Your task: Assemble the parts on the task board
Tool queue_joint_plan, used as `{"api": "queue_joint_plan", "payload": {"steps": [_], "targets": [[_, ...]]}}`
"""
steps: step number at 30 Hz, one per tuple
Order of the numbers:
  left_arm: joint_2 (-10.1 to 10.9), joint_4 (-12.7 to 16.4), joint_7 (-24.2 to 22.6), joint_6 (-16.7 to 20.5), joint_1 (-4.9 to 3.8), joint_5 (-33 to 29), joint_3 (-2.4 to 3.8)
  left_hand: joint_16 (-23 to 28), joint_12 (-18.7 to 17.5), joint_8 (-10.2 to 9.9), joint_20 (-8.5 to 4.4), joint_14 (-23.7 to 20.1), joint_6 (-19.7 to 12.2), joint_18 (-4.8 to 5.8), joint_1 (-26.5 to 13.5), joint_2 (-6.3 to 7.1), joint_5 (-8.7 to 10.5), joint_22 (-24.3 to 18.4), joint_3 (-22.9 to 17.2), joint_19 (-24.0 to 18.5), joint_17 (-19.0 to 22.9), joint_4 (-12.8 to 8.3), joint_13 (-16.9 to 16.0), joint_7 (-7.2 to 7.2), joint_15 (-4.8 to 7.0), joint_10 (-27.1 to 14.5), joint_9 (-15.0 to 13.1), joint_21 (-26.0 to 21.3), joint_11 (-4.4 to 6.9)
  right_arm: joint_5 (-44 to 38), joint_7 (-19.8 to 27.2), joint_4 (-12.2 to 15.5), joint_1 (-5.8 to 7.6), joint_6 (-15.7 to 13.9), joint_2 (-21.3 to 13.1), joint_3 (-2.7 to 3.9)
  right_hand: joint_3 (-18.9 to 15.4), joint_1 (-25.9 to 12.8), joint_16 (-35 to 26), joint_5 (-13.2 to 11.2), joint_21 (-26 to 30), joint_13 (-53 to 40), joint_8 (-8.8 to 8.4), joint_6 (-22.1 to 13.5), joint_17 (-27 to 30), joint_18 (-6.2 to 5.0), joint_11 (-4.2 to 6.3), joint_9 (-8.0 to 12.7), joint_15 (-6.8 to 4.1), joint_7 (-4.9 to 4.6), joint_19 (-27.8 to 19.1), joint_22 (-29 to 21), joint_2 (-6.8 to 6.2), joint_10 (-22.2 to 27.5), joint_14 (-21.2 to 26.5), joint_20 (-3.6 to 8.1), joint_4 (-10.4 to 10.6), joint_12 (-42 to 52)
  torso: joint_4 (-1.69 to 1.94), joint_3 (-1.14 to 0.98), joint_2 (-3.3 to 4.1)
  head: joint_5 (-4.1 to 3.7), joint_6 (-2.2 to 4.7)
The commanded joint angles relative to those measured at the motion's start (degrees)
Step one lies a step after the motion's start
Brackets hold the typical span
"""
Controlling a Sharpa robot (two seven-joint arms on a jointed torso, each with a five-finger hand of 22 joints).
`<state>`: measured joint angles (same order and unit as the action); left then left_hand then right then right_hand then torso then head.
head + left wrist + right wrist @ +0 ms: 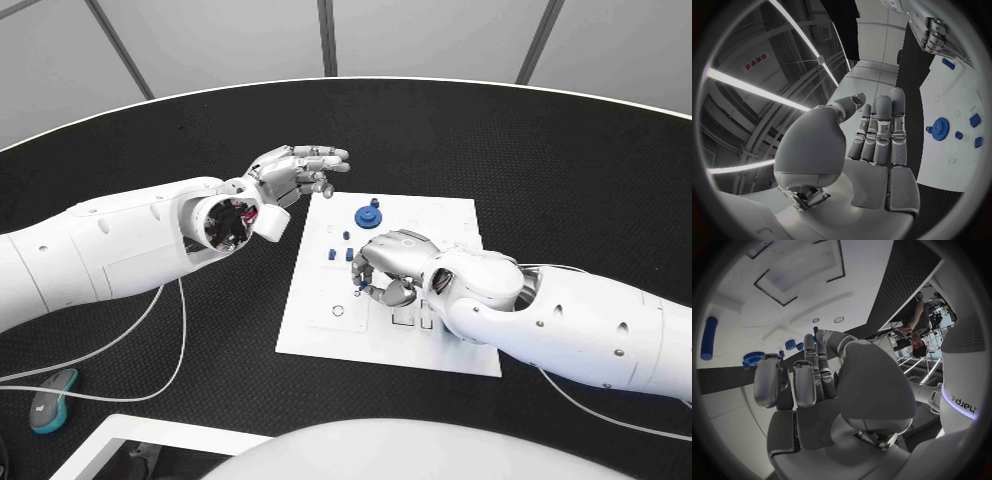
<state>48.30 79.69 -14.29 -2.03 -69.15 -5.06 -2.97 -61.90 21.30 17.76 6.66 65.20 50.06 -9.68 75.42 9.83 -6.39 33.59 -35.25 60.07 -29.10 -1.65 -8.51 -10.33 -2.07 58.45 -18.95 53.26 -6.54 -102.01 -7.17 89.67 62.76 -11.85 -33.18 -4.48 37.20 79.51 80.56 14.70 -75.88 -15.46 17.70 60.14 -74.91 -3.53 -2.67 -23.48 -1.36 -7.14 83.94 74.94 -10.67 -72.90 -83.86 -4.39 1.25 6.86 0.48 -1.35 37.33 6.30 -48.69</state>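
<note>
Black table point(577, 170), white task board point(433, 215), small blue parts point(369, 214).

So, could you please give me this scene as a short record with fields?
surface: black table
task board: white, mid-table
blue gear: on the board's far end
small blue parts: on the board, beside the right hand
left hand: raised off the board's far left corner, holding nothing
right hand: over the board's middle, fingers curled; grasp unclear

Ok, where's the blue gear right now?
In the head view, the blue gear sits on the far end of the white board, just right of the left robot hand and beyond the right robot hand.
</note>
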Motion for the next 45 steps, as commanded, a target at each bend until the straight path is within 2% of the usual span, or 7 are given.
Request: {"api": "queue_joint_plan", "payload": {"steps": [1,9,29,36,45], "targets": [[0.02,-0.02,0.04,-0.02,0.0,0.0,0.0,-0.28,0.35,-0.19,0.24,-0.28,-0.02,-0.92,0.3,-0.44,0.0,-0.06,0.21,0.16,0.04,-0.1,-0.08,-0.54,0.09,-0.47,-0.05,-0.32,-0.12,0.0,0.11,-0.37,-0.25,0.14,0.16,-0.06,-0.4,-0.53,-0.06,-0.18,0.06,-0.1,0.18,0.26,-3.19,0.43,-0.16,-0.2,-0.38,0.02,1.95,6.94,0.56,-0.27,-3.74,0.48,0.01,-0.06,0.01,-0.02,0.02,0.29,-0.29],[0.0,-0.1,0.16,-0.13,0.0,0.0,0.0,-0.3,0.36,-0.27,0.28,-0.35,-0.12,-0.91,0.31,-0.47,-0.01,-0.09,0.26,0.16,0.08,-0.09,-0.08,-0.62,0.03,-0.58,-0.03,-0.38,-0.19,0.01,0.2,-0.83,-0.47,0.17,0.43,-0.1,-0.36,-0.46,-0.05,-0.15,0.12,-0.11,0.17,0.19,-3.19,0.42,-0.13,-0.27,-0.39,0.05,1.93,6.91,0.67,-0.28,-3.74,0.49,-0.11,-0.13,-0.06,-0.01,-0.03,0.71,-0.68],[0.08,-0.09,0.54,-0.51,-0.01,0.0,0.0,-0.3,0.36,-0.27,0.28,-0.35,-0.12,-0.91,0.31,-0.47,-0.01,-0.09,0.26,0.16,0.08,-0.09,-0.08,-0.62,0.03,-0.58,-0.03,-0.38,-0.19,0.01,0.09,-2.2,-0.71,0.03,1.72,-0.11,-0.34,-0.43,-0.01,-0.07,0.21,-0.12,0.15,0.15,-3.23,0.4,-0.13,-0.32,-0.4,0.05,1.9,6.87,0.72,-0.28,-3.74,0.49,-0.19,-0.17,-0.03,0.04,-0.01,0.83,-1.03],[0.14,-0.04,0.63,-0.61,-0.01,0.0,0.0,-0.3,0.36,-0.27,0.28,-0.35,-0.12,-0.91,0.31,-0.47,-0.01,-0.09,0.26,0.16,0.08,-0.09,-0.08,-0.62,0.03,-0.58,-0.03,-0.38,-0.19,0.01,0.06,-2.6,-0.88,0.38,2.07,-0.11,-0.32,-0.41,0.01,-0.01,0.21,-0.12,0.14,0.11,-3.26,0.4,-0.14,-0.33,-0.4,0.04,1.9,6.87,0.74,-0.27,-3.75,0.49,-0.22,-0.19,0.04,0.01,-0.02,0.93,-1.23],[0.19,-0.03,0.81,-0.66,-0.01,0.0,0.0,-0.33,0.38,-0.34,0.33,-0.45,-0.18,-0.9,0.36,-0.52,-0.01,-0.14,0.32,0.16,0.13,-0.09,-0.09,-0.68,-0.03,-0.7,-0.03,-0.44,-0.25,0.01,0.01,-2.93,-0.95,1.12,2.28,-0.11,-0.31,-0.4,0.1,0.04,0.15,-0.13,0.13,0.09,-3.37,0.41,-0.14,-0.35,-0.4,0.03,1.92,6.91,0.77,-0.28,-3.77,0.49,-0.25,-0.21,-0.03,0.01,-0.02,0.99,-1.31]]}}
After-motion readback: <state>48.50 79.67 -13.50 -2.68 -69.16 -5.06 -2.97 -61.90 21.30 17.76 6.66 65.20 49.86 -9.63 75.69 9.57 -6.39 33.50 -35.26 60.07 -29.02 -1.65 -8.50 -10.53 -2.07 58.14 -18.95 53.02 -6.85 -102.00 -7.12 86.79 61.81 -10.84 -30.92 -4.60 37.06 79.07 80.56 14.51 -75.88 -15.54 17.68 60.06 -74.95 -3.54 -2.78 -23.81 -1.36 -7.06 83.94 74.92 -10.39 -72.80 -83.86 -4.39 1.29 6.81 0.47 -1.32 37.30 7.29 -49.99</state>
